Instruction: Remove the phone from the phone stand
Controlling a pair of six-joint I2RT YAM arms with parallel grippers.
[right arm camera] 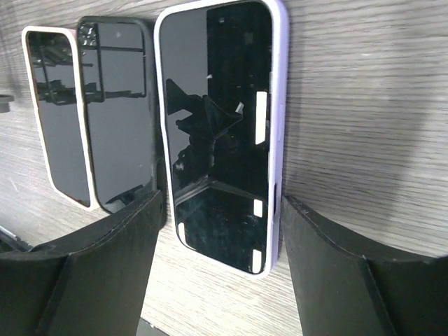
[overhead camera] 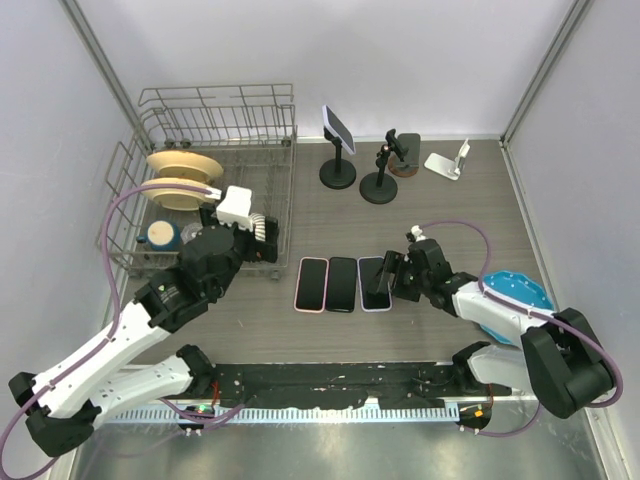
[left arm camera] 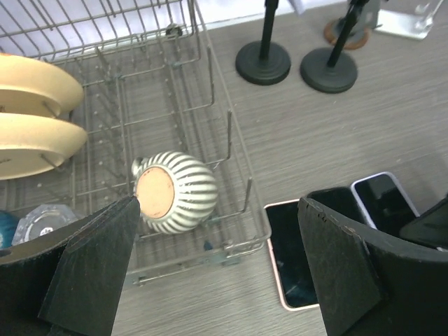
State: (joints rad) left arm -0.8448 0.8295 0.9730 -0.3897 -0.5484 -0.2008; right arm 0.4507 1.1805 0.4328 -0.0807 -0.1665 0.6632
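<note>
Lavender-cased phone [right arm camera: 220, 133] lies flat on the table [overhead camera: 450, 210], partly masked from above by the right gripper [right arm camera: 220, 208]. Fingers are spread either side of it; contact, I can't tell. That arm stretches low toward ten o'clock. The left gripper [left arm camera: 218, 204] hovers, splayed wide, over the dish rack [overhead camera: 285, 190]. At twelve o'clock, a phone [overhead camera: 338, 127] sits tilted on its stand [overhead camera: 338, 172].

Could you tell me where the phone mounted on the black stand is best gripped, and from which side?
Probably take the phone across its long edges from above: it sits tilted atop the stand, edges exposed, another stand close beside.
</note>
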